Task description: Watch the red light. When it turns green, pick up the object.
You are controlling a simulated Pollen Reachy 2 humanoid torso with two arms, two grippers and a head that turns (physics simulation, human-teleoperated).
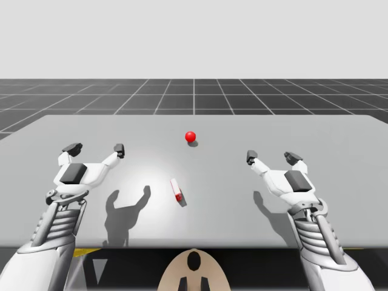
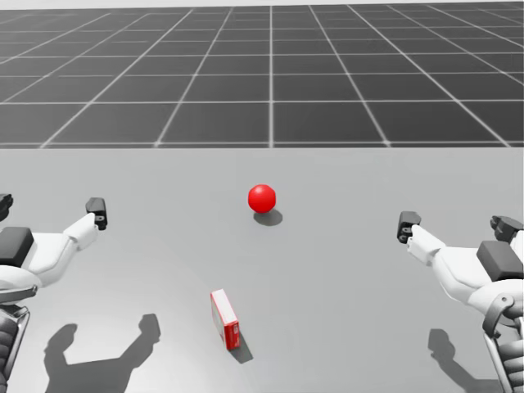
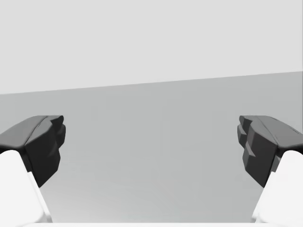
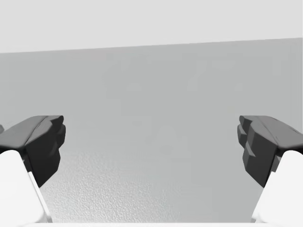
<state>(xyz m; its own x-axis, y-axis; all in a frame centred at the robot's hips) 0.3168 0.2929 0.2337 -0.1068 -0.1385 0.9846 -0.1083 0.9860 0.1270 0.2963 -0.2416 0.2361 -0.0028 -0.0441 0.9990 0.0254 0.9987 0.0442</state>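
Note:
A round red light [image 1: 190, 137] [image 2: 262, 197] sits on the grey table [image 1: 327, 130] at its middle, towards the back. In front of it a small red and white box [image 1: 176, 190] [image 2: 225, 318] stands on its edge. My left gripper [image 1: 96, 147] [image 3: 151, 142] hovers open over the table's left side, well left of the box. Over the right side my right gripper [image 1: 272, 157] [image 4: 151, 142] is open too, well right of the box. Nothing lies between the fingers of either one.
The table's front edge [image 1: 200, 247] runs just before my arms. A dark gridded floor [image 1: 194, 94] lies beyond the far edge.

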